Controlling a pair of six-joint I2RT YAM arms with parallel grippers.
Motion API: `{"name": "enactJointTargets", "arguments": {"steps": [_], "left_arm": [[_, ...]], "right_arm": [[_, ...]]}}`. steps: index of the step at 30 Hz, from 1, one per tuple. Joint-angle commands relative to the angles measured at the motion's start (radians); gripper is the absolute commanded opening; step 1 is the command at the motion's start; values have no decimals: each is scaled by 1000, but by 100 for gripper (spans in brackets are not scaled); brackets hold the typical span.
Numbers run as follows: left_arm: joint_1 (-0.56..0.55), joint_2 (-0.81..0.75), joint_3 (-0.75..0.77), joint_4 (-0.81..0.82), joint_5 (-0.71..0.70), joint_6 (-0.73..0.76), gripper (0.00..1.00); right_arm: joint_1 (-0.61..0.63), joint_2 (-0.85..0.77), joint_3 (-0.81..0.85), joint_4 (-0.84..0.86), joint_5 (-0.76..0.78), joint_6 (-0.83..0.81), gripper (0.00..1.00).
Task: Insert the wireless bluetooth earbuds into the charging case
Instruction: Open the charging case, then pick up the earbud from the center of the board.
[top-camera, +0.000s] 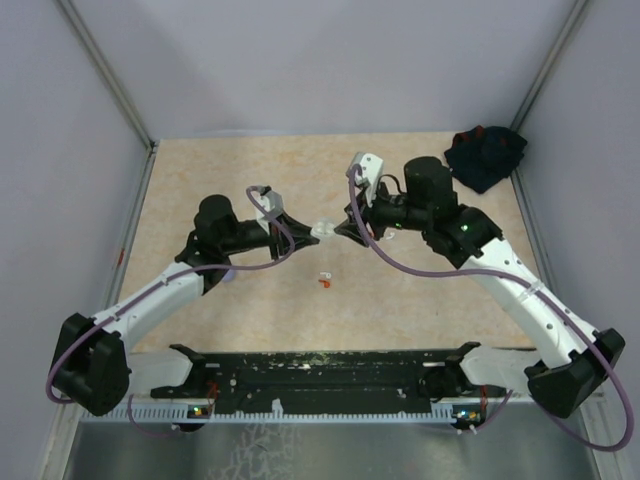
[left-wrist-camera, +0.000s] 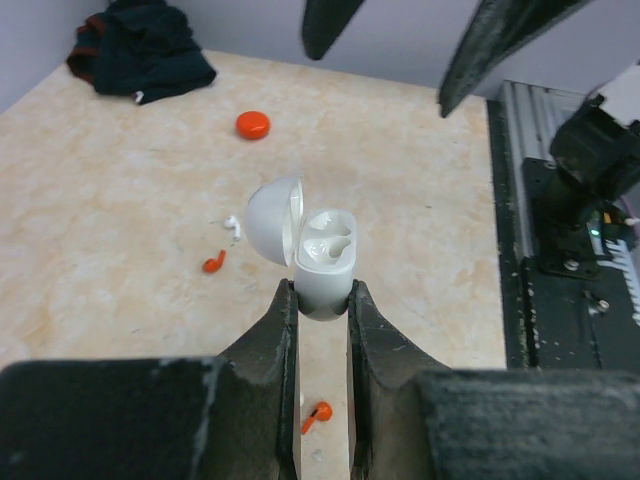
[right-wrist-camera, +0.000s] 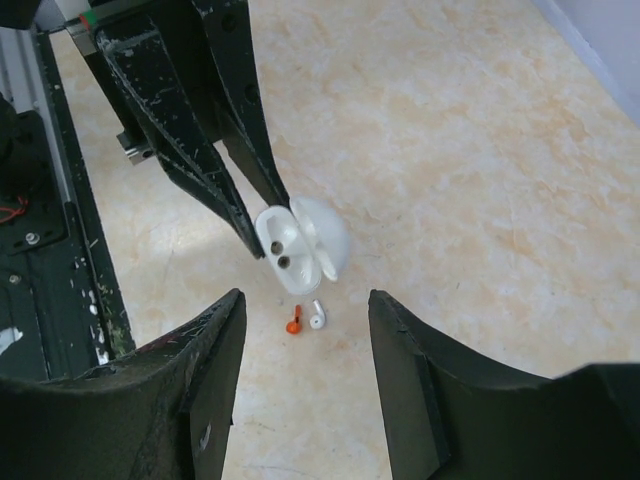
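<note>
Noting left gripper clamped on the open charging case, right gripper parted, empty, up beside the case; the white earbud on the table: judged tiny, light, slippery; pinch its stem.

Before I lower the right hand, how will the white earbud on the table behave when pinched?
The white earbud looks tiny, smooth and rounded, so it may slip out of the right hand. It seems very light: a nudge would likely skid it into the orange earbud beside it.
</note>
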Motion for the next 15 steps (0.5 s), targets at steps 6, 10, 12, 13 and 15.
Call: {"name": "enactJointTargets", "arguments": {"steps": [6,10,12,13,15], "left_arm": [[-1,-6,30,-108,-303,79,0],[26,-5,57,-186,-386,67,0],[59,-21,56,-207,-393,34,0],[74,-32,50,-221,-406,22,0],[103,-62,36,-258,-437,6,0]], "right_arm": [[-8,-22,-168,127,147,180,52],[4,-11,-275,195,213,243,52],[23,7,-316,237,250,262,52],[36,20,-335,265,267,269,51],[50,56,-360,303,302,286,50]]}}
